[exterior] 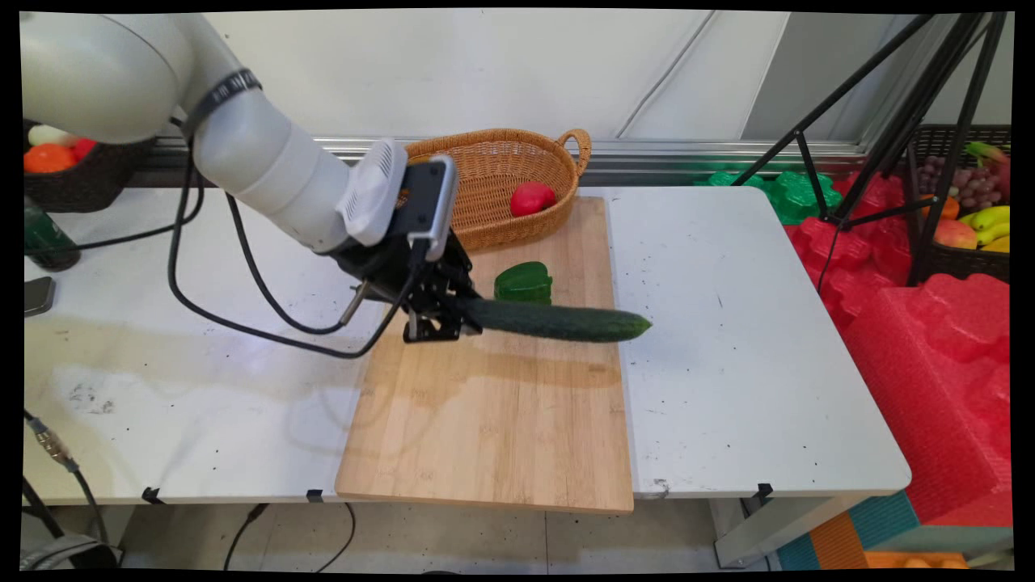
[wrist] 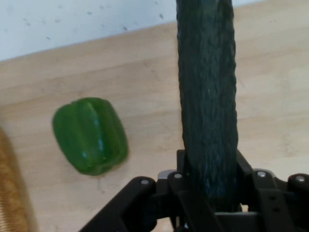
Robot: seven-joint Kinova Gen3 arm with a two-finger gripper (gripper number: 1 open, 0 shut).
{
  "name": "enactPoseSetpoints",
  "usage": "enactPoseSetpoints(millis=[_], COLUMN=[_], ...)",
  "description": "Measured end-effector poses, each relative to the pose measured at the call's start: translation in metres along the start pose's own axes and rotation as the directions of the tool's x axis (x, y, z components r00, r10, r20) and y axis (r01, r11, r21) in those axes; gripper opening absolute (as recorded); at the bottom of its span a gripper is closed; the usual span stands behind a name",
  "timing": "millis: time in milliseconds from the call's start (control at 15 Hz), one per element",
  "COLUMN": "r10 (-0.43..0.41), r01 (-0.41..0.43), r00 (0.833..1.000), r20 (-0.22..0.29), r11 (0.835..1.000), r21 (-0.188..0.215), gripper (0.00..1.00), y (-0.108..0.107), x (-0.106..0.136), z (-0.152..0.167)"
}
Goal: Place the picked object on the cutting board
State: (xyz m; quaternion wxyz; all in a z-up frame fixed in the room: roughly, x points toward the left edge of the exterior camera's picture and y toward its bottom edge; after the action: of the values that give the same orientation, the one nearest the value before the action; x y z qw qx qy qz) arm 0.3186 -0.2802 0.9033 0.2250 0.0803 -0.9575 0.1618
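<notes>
cucumber (exterior: 558,321), dark green and long, is held by one end in the claw (exterior: 453,317) and sticks out level above the wooden cutting board (exterior: 493,420), its free tip reaching past the board's right edge over the white worktop (exterior: 744,364); the claw is closed tight on that end, its black fingers (wrist: 251,183) pressed to both sides of the skin in the hand view; just behind the cucumber a green bell pepper (exterior: 524,283) lies on the board, apart from it; farther back a woven wicker basket (exterior: 485,162) stands at the board's far end with a red fruit (exterior: 532,198) inside; black cables (exterior: 242,283) hang from the arm and trail across the worktop's left part; a dark green bottle (exterior: 44,238) stands near the left edge; off to the right lie red foam pieces (exterior: 930,339) and a black tripod (exterior: 906,121).
</notes>
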Motion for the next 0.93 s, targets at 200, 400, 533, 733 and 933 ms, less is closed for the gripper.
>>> enactPoseSetpoints(millis=[200, 400, 533, 733, 933], r10=[0.032, 0.058, 0.074, 0.094, 0.111], r01=[-0.031, -0.055, -0.070, -0.088, -0.103], r00=[0.999, 0.998, 0.996, 0.994, 0.991], r20=[0.022, 0.039, 0.049, 0.061, 0.069], r11=[0.999, 0.996, 0.994, 0.991, 0.988], r21=[-0.035, -0.064, -0.078, -0.096, -0.112], gripper=[0.00, 0.00, 0.00, 0.00, 0.00], y=[0.003, 0.007, 0.010, 0.013, 0.015], x=[-0.009, -0.017, -0.023, -0.029, -0.034], z=[0.017, 0.032, 0.041, 0.053, 0.063])
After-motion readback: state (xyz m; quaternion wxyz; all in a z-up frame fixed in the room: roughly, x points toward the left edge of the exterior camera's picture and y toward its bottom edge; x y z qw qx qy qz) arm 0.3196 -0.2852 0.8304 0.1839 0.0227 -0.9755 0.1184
